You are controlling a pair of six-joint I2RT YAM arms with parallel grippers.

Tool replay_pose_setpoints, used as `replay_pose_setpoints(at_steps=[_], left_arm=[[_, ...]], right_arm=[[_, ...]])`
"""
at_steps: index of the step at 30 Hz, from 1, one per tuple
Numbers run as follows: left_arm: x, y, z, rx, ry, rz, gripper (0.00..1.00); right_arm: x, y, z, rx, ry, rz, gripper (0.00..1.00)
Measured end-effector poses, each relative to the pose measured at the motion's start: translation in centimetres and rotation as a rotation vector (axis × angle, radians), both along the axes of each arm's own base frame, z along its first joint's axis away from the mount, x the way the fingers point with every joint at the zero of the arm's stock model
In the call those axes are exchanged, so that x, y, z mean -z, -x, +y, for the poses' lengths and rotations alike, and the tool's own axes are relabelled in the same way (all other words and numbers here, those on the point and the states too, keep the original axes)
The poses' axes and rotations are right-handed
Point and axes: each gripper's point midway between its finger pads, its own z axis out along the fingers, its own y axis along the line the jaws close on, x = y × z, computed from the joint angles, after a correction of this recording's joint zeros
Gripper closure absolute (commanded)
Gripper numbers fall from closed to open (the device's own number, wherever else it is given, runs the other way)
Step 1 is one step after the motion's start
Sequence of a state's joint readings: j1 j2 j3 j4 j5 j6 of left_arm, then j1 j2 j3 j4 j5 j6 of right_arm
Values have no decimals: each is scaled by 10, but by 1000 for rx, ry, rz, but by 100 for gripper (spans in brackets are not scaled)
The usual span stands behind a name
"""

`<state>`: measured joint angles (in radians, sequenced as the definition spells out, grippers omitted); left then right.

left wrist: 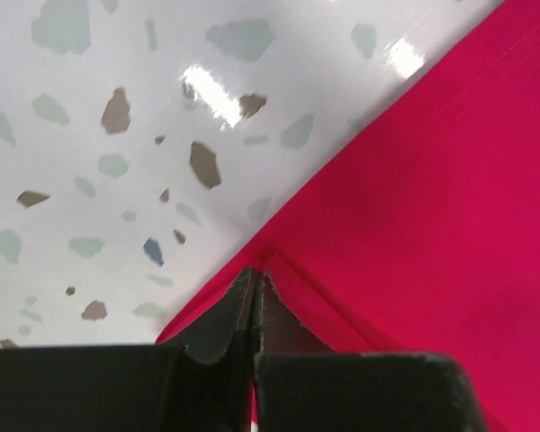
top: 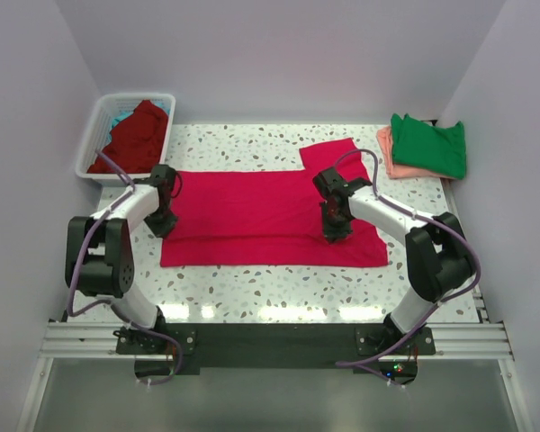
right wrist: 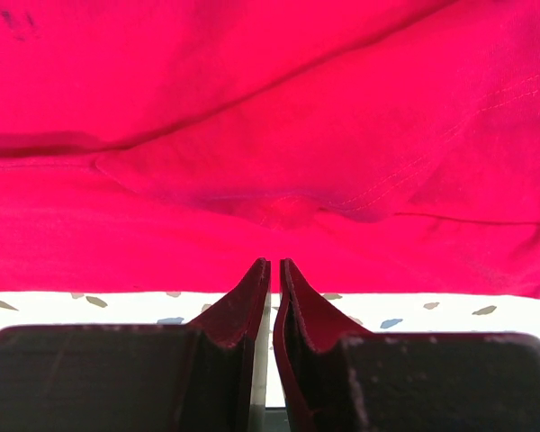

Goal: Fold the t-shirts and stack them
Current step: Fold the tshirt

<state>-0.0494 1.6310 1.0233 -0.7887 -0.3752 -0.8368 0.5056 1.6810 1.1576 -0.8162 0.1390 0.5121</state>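
And the left claw [left wrist: 255, 273] is clenched tight, tips right on a folded corner of the crimson-pink t-shirt [left wrist: 432, 225], cloth spreading away to its right, speckled table [left wrist: 117, 135] off to its left; the right claw [right wrist: 275, 264] shows just a thin slit, tips at a pucker in that shirt, and whether it grips I cannot tell
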Motion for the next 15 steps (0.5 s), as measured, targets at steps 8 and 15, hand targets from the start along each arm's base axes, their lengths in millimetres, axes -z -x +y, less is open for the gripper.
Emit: replay_pose_setpoints(at_steps=[8,15], left_arm=[[4,-31,5,-2,-47,-22,100],[2,-49,11,8,-84,-35,82]], right_arm=[[0,0,0,15,-2,0,88],[-3,1,-1,36,0,-8,87]])
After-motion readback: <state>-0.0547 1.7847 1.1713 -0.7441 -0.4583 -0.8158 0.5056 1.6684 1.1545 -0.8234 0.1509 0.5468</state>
